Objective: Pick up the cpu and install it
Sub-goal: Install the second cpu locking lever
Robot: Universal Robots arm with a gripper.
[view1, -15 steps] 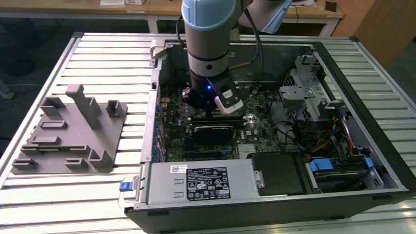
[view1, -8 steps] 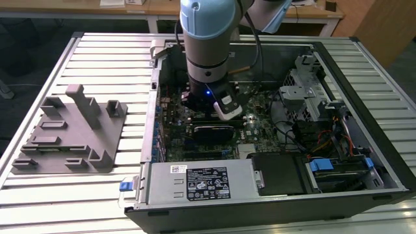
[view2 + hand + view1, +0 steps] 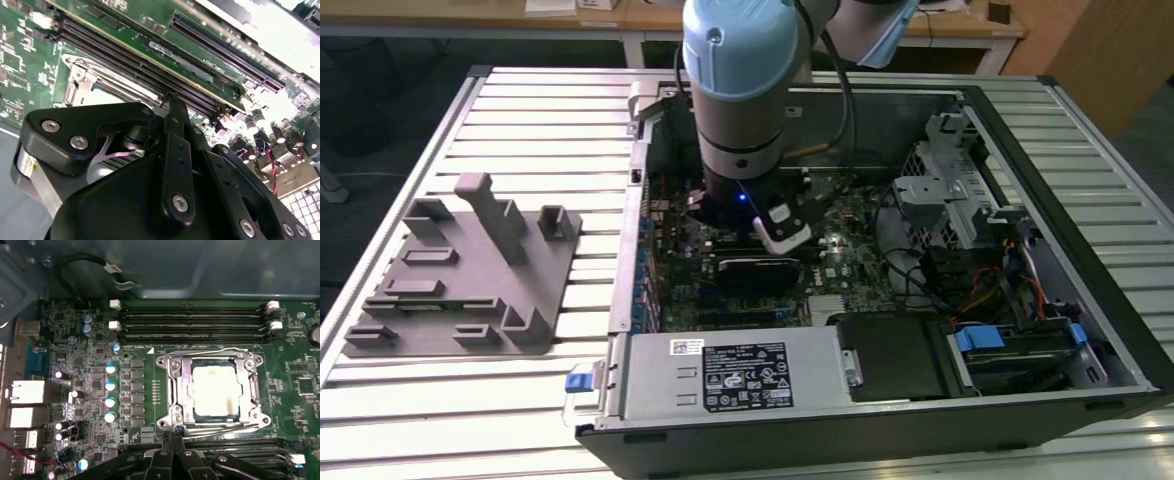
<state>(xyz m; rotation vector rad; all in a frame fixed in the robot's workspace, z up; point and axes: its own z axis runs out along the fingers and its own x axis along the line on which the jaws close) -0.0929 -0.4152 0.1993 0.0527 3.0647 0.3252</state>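
On the exterior view's left, a grey fixture [image 3: 464,270] rests on the slatted counter [image 3: 400,400]. The arm reaches into the open computer case [image 3: 1067,300]; the white label [image 3: 747,378] carries print too small to read. In the first wrist view the cpu [image 3: 215,391] lies seated in the metal socket frame [image 3: 172,390], the end effector [image 3: 173,436] just beside it, fingertips closed together, gripping nothing.

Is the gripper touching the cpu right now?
Apart. In the first wrist view the cpu lies in the socket frame, and the gripper tips sit at the frame's edge, with bare metal frame between them.
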